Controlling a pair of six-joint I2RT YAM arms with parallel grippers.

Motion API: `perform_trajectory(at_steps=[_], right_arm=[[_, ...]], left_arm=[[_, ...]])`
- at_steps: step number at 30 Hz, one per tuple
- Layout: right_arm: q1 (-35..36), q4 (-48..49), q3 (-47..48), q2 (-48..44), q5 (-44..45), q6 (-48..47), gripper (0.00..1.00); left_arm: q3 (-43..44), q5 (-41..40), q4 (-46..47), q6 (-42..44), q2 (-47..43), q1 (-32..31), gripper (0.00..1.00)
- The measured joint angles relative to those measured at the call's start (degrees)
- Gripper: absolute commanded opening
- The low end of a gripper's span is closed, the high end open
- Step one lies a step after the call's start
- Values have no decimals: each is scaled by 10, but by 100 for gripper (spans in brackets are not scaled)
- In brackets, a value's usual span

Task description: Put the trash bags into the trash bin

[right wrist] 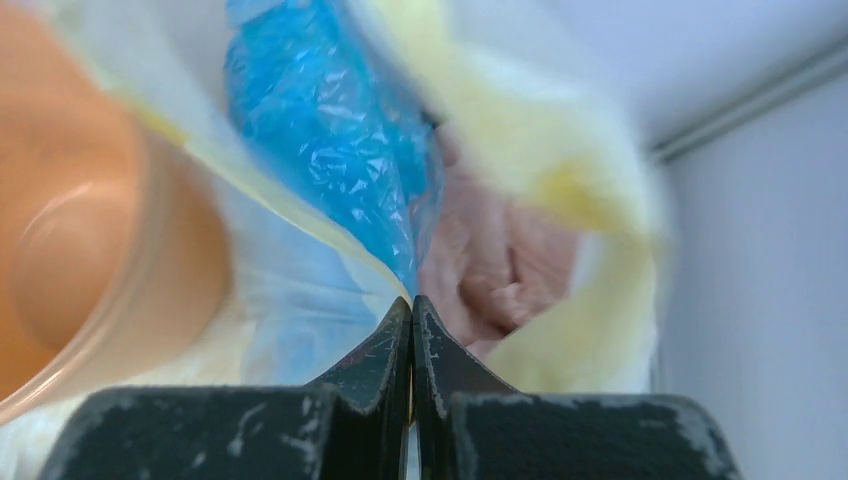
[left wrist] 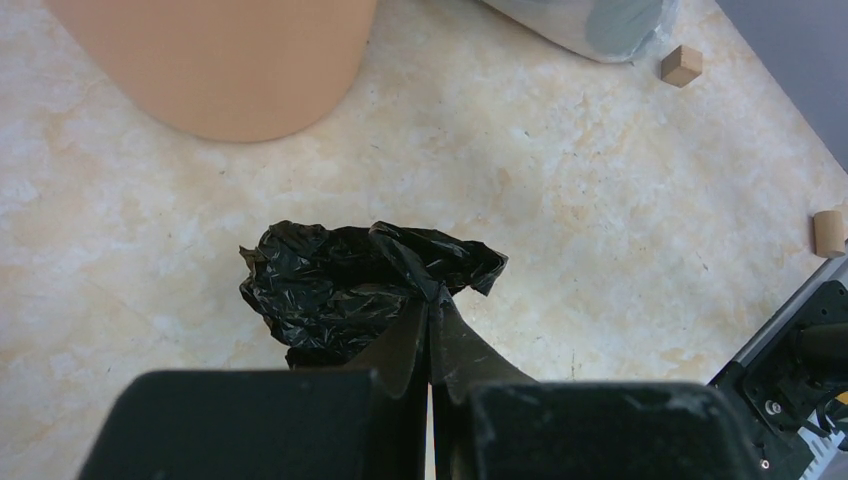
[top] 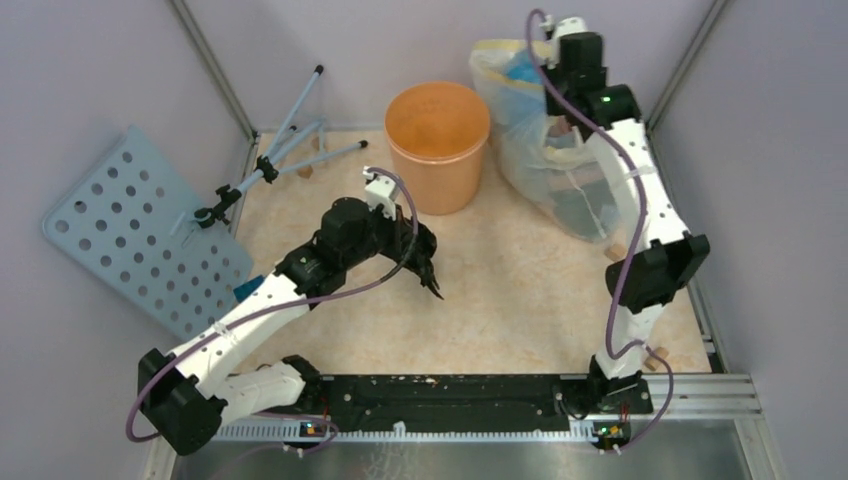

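left claw (left wrist: 430,300): mine, clamped tight on a twisted bit of the black trash bag (left wrist: 340,290), fingers pressed flat together with plastic bunched at the tips

black trash bag: all crinkled up in a wad, hanging off my left claw over the middle of the table (top: 520,300), a bit toward the left edge. Can't tell if the bottom of it touches the surface or not

trash bin (top: 440,185): orange bucket, upright at the far edge, about halfway along it. The bag is on the near side of it, near but apart, and not in it

right claw (right wrist: 412,305): way up by the far right corner, fingers pinched together on the film at the top of the stuffed bag (top: 560,180)

stuffed bag: big see-through yellowish thing with blue plastic inside, sitting in the far right corner just beside the bin. Wrist cam is blurry there, but it looks like it's leaning on the bin wall

small stuff: a wooden cube (left wrist: 681,65) near the stuffed bag, and a wooden peg (left wrist: 828,233) by the right edge

off the left edge: a grey-blue perforated board (top: 130,230) leaning there, plus a tripod with its legs spread near the far left corner
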Motion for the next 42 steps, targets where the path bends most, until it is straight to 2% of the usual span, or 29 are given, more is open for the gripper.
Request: perform_trajectory(at_steps=[6, 11, 14, 15, 17, 18, 24, 30, 37, 42], right_arm=[[-163, 7, 73, -5, -55, 18, 0], [-272, 16, 175, 19, -76, 54, 0], [-337, 33, 178, 21, -77, 91, 2], [-356, 35, 177, 23, -69, 101, 16], [-384, 37, 176, 26, -47, 122, 58], [-394, 41, 170, 27, -37, 129, 67], [-389, 65, 129, 25, -45, 149, 72], [-379, 68, 69, -16, -69, 140, 78], [-338, 85, -37, -154, -105, 132, 78], [-292, 147, -208, -277, -237, 151, 77]], left_arm=[[16, 7, 7, -4, 24, 0, 0], [29, 18, 14, -12, 41, 0, 0], [41, 19, 15, -13, 54, 0, 0], [45, 19, 15, -14, 60, 0, 0], [49, 19, 17, -16, 68, 0, 0], [49, 20, 20, -18, 73, 0, 0], [50, 45, 29, -28, 106, 0, 0], [50, 60, 31, -36, 113, 0, 0], [49, 63, 32, -38, 105, 0, 0], [38, 73, 43, -40, 83, 0, 0]])
